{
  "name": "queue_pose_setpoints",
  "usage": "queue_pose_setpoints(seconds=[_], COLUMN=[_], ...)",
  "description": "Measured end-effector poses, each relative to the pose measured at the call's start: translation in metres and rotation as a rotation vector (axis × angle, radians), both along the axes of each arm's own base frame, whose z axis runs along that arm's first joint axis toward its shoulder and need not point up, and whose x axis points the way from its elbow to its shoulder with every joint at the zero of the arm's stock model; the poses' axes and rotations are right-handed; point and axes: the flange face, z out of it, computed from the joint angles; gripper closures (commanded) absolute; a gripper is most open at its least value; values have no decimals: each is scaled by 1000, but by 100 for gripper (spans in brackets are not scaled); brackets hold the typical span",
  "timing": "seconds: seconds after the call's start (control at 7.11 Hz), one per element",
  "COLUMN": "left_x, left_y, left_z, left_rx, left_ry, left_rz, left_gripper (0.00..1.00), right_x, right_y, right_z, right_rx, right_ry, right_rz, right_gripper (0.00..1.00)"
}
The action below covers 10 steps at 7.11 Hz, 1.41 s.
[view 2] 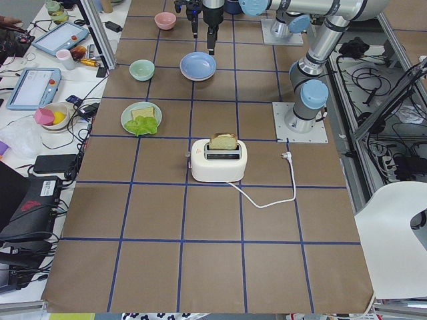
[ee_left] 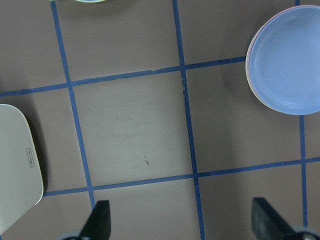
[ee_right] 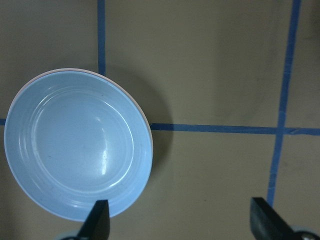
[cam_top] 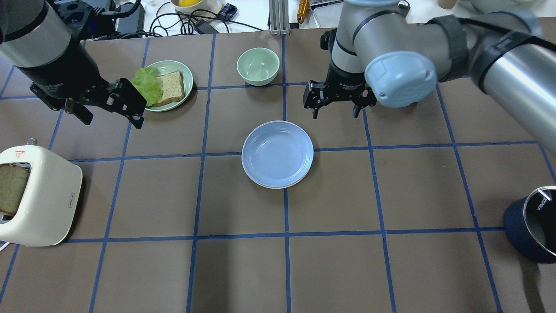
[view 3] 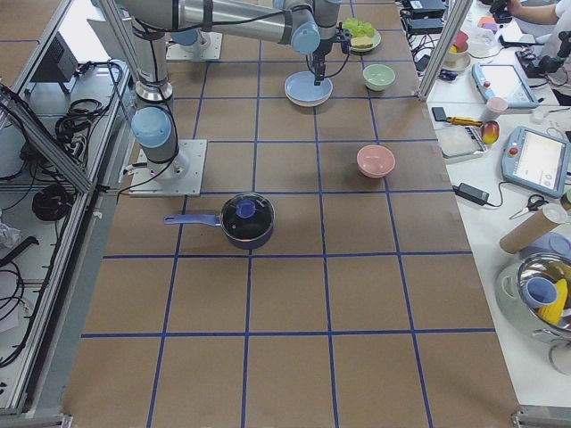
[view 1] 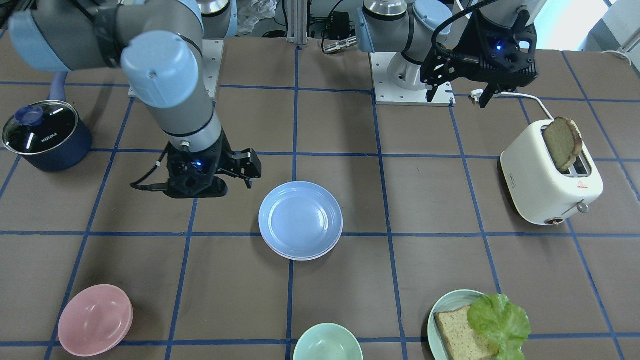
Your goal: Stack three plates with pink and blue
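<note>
The light blue plate lies on top of a stack at the table's middle. It also shows in the front view. A thin pale pink rim of a plate shows under it. I cannot make out the cream-white plate on its own. My right gripper is open and empty, hovering just beyond the stack's far right edge. In the right wrist view the blue plate lies left of the open fingers. My left gripper is open and empty, high above the table between the toaster and the stack. The stack also shows in the left wrist view.
A white toaster with a bread slice stands at the robot's left. A teal plate holds bread and lettuce. A green bowl, a pink bowl and a dark lidded pot stand around the edges.
</note>
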Motion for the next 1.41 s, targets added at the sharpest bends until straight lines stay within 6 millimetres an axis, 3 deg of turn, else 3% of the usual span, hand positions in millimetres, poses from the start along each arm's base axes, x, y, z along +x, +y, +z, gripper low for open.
queue_pose_setpoints(seconds=[0.28,0.42,0.7,1.41], left_x=[0,1,0,1], left_y=[0,1,3,2], left_z=[1,2,4,3], left_rx=[-2,-4,-8,-7], left_ry=[-3,-5,-7,-14], left_rz=[-1,-1,-3,0], left_gripper=[0,0,0,0], right_x=[-61,-78,-86,-86], right_y=[24,42,61,65], right_z=[70,87,101,104], right_rx=[-13,-25,-46,-54], right_ry=[33,62,86,89], right_rz=[-15,6,35,45], right_gripper=[0,0,0,0])
